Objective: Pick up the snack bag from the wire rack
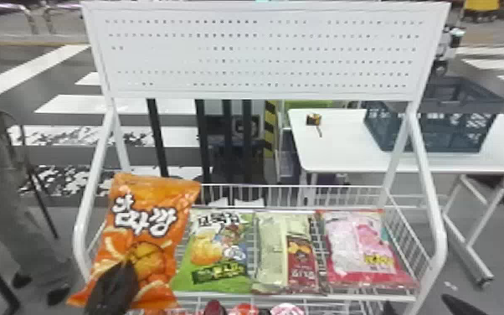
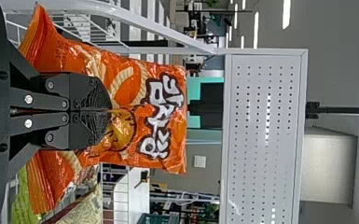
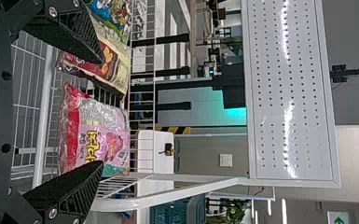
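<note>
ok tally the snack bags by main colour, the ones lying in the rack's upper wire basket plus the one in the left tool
orange bag: 1, in the left tool
green bag: 1
cream and dark red bag: 1
pink bag: 1
total: 4

The orange snack bag is glossy, crinkled plastic film, and the pink snack bag has the same shiny wrap. White-painted metal wire forms the rack basket, beneath a smooth perforated panel. The left end effector looks matt black.

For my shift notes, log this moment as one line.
left gripper: shut on orange snack bag; right gripper: open, empty; wire rack: holds pink bag
</note>
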Controlling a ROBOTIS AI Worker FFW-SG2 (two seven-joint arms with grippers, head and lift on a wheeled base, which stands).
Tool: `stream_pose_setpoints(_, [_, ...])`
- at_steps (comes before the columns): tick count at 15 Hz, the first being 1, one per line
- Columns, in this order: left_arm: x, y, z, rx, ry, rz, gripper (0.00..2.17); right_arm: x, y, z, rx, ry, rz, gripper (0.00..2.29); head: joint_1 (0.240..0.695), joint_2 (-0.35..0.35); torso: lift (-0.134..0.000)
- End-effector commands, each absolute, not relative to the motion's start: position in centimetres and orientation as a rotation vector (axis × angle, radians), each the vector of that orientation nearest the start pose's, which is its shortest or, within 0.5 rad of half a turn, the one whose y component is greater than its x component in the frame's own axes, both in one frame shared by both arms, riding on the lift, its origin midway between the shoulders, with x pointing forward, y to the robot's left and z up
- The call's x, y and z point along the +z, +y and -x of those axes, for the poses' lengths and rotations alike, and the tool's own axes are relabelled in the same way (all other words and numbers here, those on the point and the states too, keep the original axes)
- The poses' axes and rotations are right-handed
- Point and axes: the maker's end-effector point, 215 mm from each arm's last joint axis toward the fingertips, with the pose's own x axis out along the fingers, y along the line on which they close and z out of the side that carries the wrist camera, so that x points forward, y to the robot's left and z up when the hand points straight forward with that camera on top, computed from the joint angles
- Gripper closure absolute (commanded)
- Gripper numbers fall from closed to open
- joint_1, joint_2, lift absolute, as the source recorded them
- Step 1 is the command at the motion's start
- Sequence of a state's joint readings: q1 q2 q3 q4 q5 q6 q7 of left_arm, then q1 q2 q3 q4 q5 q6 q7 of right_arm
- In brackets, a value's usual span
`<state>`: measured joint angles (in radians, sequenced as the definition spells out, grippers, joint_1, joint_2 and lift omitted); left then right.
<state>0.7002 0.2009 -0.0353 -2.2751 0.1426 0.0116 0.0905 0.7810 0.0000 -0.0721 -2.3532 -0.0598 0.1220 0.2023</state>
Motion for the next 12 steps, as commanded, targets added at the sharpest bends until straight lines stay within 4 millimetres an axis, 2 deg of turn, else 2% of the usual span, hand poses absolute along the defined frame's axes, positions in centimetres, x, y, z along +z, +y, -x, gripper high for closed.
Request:
stream_pose_setpoints(1, [-30.1, 22.4, -39.3, -0.065, 0.022, 0.010, 2.09, -31.6, -21.7, -36.9, 0.151, 0.116, -0.025, 0.13, 0.499, 0.000, 0.000])
stream_pose_setpoints(10, [-29.7, 21.9, -39.2, -0.071, 0.017, 0.013, 2.09, -31.6, -21.7, -37.0, 0.152, 0.116, -0.021, 0.14, 0.499, 0.000, 0.000])
stream_pose_setpoints(11, [-29.7, 21.8, -39.2, -0.072, 0.018, 0.013, 2.09, -31.8, -21.8, -37.7, 0.148, 0.114, -0.016, 0.14, 0.499, 0.000, 0.000])
stream_pose_setpoints(12, [-29.7, 21.7, -39.2, -0.073, 0.018, 0.015, 2.09, -32.5, -21.5, -39.3, 0.149, 0.118, -0.006, 0.14, 0.499, 0.000, 0.000])
